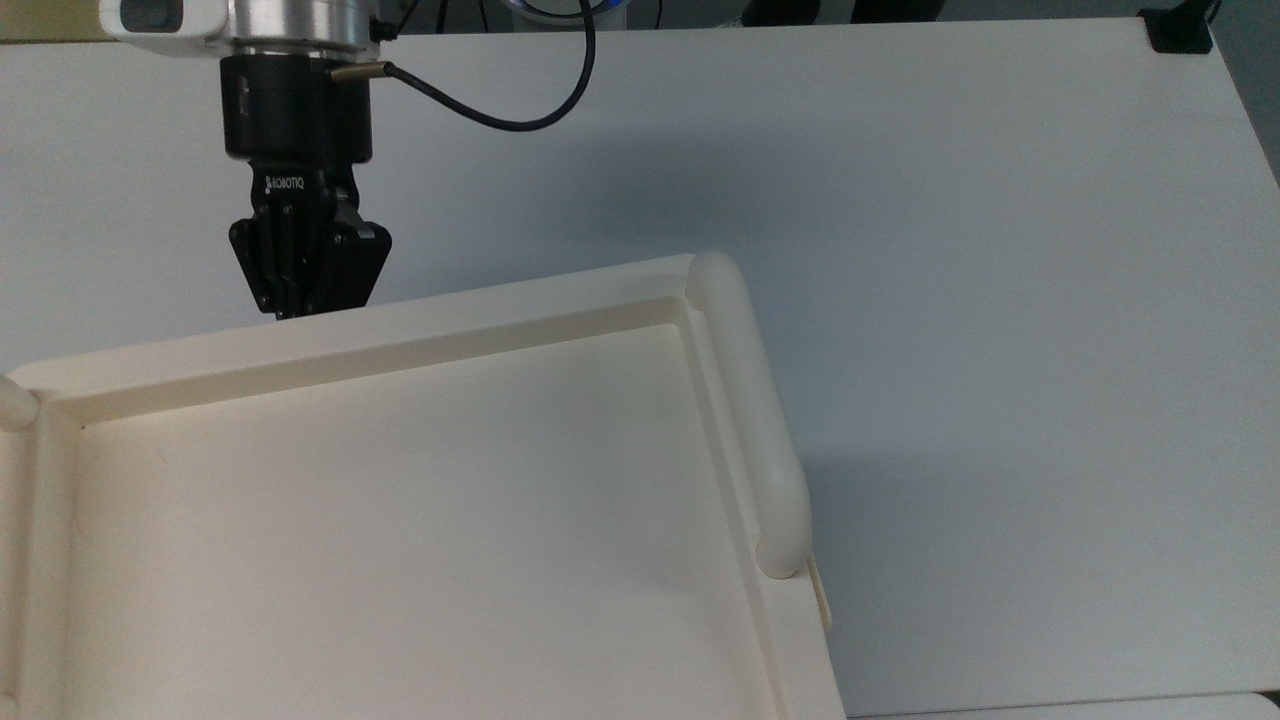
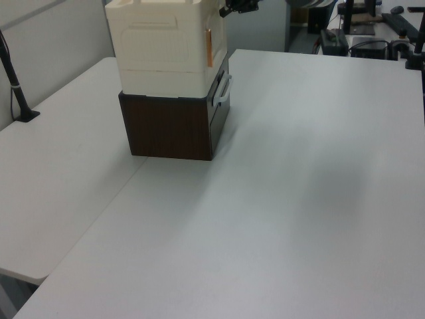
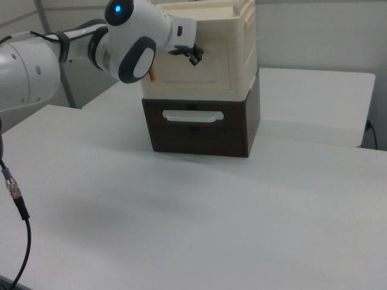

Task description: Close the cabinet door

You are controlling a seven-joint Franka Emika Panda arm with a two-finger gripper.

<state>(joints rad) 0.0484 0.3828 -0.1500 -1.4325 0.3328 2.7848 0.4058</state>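
The cabinet door [image 3: 208,67] lies flush in the front of the cream cabinet [image 2: 163,46], its framed face showing in the right view. In the left view I see the door [image 2: 218,40] nearly edge-on, with an orange mark by its free side. My gripper [image 3: 195,57] is shut, its tips at the door's face near the right view's middle. In the top view the gripper [image 1: 286,311] points at the cabinet's top rim [image 1: 400,325], which hides the door below. The left view has the gripper [image 2: 236,8] just off the cabinet's upper front corner.
The cream cabinet stands on a dark brown drawer unit [image 3: 202,130] with a white handle [image 3: 193,115]. A thick rounded bar [image 1: 750,410] runs along the cabinet top. White table [image 2: 285,199] spreads around. A black clamp post [image 2: 16,86] stands at the left view's left.
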